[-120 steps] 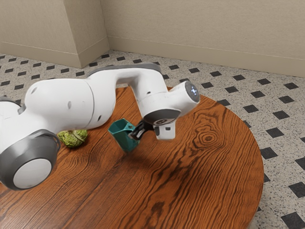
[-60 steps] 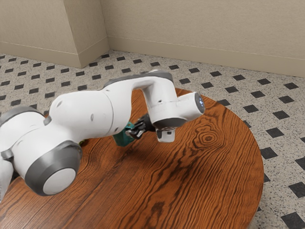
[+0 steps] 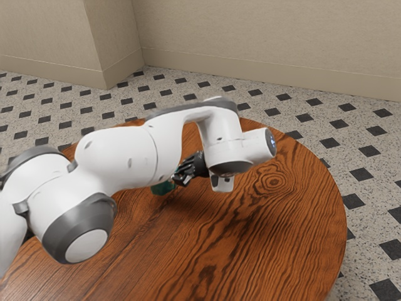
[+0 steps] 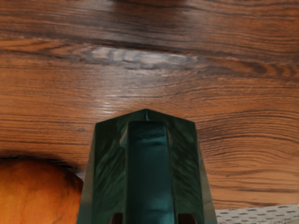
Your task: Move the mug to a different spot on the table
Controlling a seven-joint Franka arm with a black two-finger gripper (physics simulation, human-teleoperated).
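The black fingers of the gripper [image 3: 183, 176] are closed on the mug [image 3: 164, 187], pinching it from two sides just under the white wrist. In the exterior view little more than a teal sliver of the mug peeks out below the forearm, so whether its base touches the wood or hangs just above it I cannot tell. It sits over the half of the table [image 3: 276, 219] toward the exterior view's left, inward from the rim and roughly midway between the far edge and the near edge.

From the hand's camera the mug [image 4: 147, 172] shows more of itself: a faceted body with flat angled sides meeting in a point, glazed dark teal with a mottled, glossy sheen, and a deeper band down its middle.

Beside it lies a rounded orange thing [image 4: 32, 191] with a dull, slightly pitted skin. Beyond the mug a strip of floor [image 4: 261, 214] shows past the table's edge — pale, speckled, set with small dark squares.

The tabletop is round, of polished reddish-brown wood with bold dark grain and a knot-like swirl toward the exterior view's right. The arm [image 3: 125, 157] is smooth white with grey joint caps, arching low over the wood. Plain beige walls [image 3: 250, 37] stand behind.
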